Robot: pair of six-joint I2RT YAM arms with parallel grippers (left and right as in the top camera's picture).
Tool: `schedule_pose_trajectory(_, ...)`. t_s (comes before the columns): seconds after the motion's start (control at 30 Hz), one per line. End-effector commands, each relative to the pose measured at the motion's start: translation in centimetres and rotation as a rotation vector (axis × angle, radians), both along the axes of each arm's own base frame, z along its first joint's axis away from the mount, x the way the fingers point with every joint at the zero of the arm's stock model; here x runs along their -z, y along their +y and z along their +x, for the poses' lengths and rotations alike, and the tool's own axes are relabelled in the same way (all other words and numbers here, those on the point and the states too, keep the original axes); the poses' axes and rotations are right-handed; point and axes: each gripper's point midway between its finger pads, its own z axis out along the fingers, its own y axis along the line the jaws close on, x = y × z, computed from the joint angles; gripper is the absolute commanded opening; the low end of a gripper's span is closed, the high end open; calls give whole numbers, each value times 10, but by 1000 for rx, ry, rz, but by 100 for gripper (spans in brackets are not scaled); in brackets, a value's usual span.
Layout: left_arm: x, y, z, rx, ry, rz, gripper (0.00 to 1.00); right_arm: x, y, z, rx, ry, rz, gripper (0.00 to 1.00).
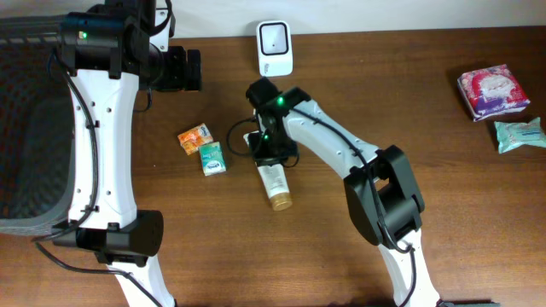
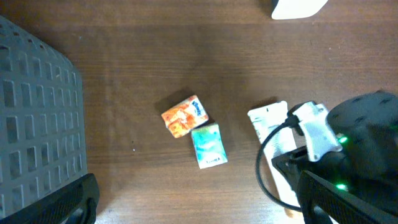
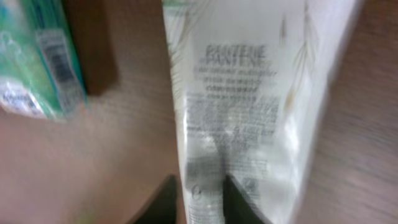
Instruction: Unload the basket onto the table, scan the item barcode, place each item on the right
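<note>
A white Pantene tube (image 1: 275, 182) with a gold cap lies on the wooden table, its cap toward the front. My right gripper (image 1: 266, 153) hangs over the tube's middle. In the right wrist view the tube (image 3: 242, 93) fills the frame, printed side up, and the right gripper (image 3: 200, 199) has its two dark fingertips slightly apart, with the tube's print showing in the gap. The white scanner (image 1: 275, 47) stands at the back of the table, beyond the tube. My left gripper (image 1: 192, 70) is high at the back left, wide open and holding nothing.
An orange packet (image 1: 194, 138) and a green packet (image 1: 212, 158) lie just left of the tube. A dark mesh basket (image 1: 26, 128) fills the far left. A pink pack (image 1: 490, 89) and a teal pack (image 1: 519, 135) sit at the far right.
</note>
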Motion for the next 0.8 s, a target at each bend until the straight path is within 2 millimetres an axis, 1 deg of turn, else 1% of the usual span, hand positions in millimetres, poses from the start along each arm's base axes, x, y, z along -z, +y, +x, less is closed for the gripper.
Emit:
schedule_pose_trajectory(0.0,0,3,1,-11,-3,4,99,-39,-29,37,22,-72,-6,81)
schedule_pose_trajectory(0.03,0,3,1,-11,-3,4,99,-44,-38,40,35,-67,-10,90)
schedule_pose_trajectory(0.07,0,3,1,-11,-3,4,99,-44,-50,43,60,-53,-18,95)
schedule_pose_trajectory(0.1,0,3,1,-11,-3,4,99,-42,-63,44,69,-30,-19,99)
schedule_pose_trajectory(0.13,0,3,1,-11,-3,4,99,-40,-67,43,47,-17,0,99)
schedule_pose_trajectory(0.17,0,3,1,-11,-3,4,99,-37,-67,38,1,5,46,99)
schedule_pose_trajectory(0.2,0,3,1,-11,-3,4,99,-32,-63,26,-80,53,146,99)
schedule_pose_trajectory(0.23,0,3,1,-11,-3,4,99,-25,-62,19,-94,78,175,99)
schedule_pose_trajectory(0.3,0,3,1,-11,-3,4,99,-3,-55,8,-91,120,237,99)
schedule_pose_trajectory(0.43,0,3,1,-11,-2,4,99,24,-45,-15,-71,192,343,100)
schedule_pose_trajectory(0.47,0,3,1,-11,-3,4,99,30,-46,-17,-49,206,339,94)
schedule_pose_trajectory(0.5,0,3,1,-11,-3,4,99,35,-45,-20,-32,216,335,90)
schedule_pose_trajectory(0.6,0,3,1,-12,-3,4,99,47,-34,-27,-6,221,309,90)
schedule_pose_trajectory(0.63,0,3,1,-12,-3,4,99,54,-33,-28,22,215,250,86)
schedule_pose_trajectory(0.67,0,3,1,-12,-3,4,99,60,-31,-28,38,199,198,79)
schedule_pose_trajectory(0.7,0,3,1,-12,-3,4,99,60,-27,-29,30,191,195,73)
schedule_pose_trajectory(0.73,0,3,1,-12,-3,4,99,60,-20,-31,11,179,200,61)
schedule_pose_trajectory(0.77,0,3,1,-12,-3,4,99,61,-16,-31,3,170,197,44)
